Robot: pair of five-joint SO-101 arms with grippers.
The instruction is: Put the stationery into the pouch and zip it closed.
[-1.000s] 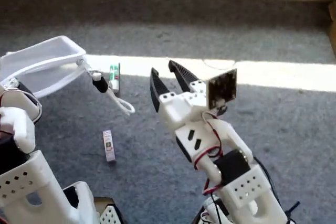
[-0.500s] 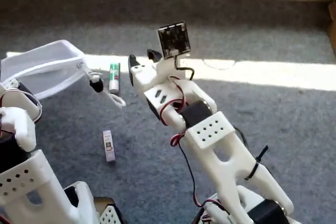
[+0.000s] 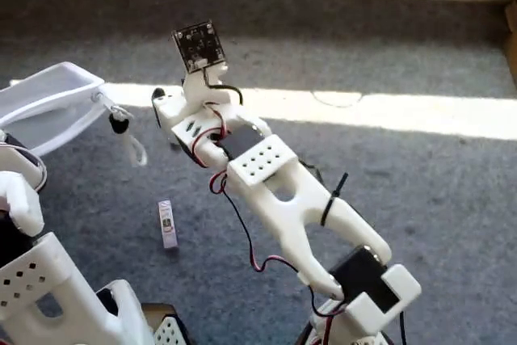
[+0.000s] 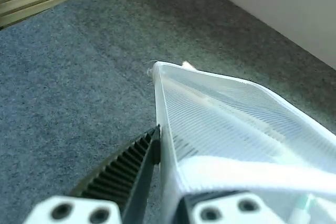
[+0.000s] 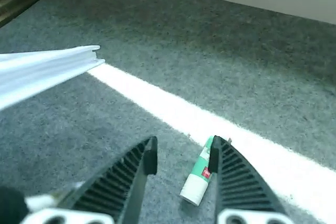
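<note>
High view: the mesh pouch [image 3: 48, 103] hung at the left arm's side, and a small white stick [image 3: 166, 224] lay apart on the carpet. Left wrist view: the left pincer [image 4: 160, 142] was clenched on the pouch's rim. Right wrist view: the right pincer [image 5: 184, 148] stood released, jaws astride a green-and-white glue stick [image 5: 198, 179] on the carpet. This looked like the pickup step; next it would need to lower and close squarely on the tube.

One pouch [image 3: 48, 103], one glue stick [image 5: 198, 179], perhaps one eraser [image 3: 166, 224], two arms [image 3: 275, 191]
</note>
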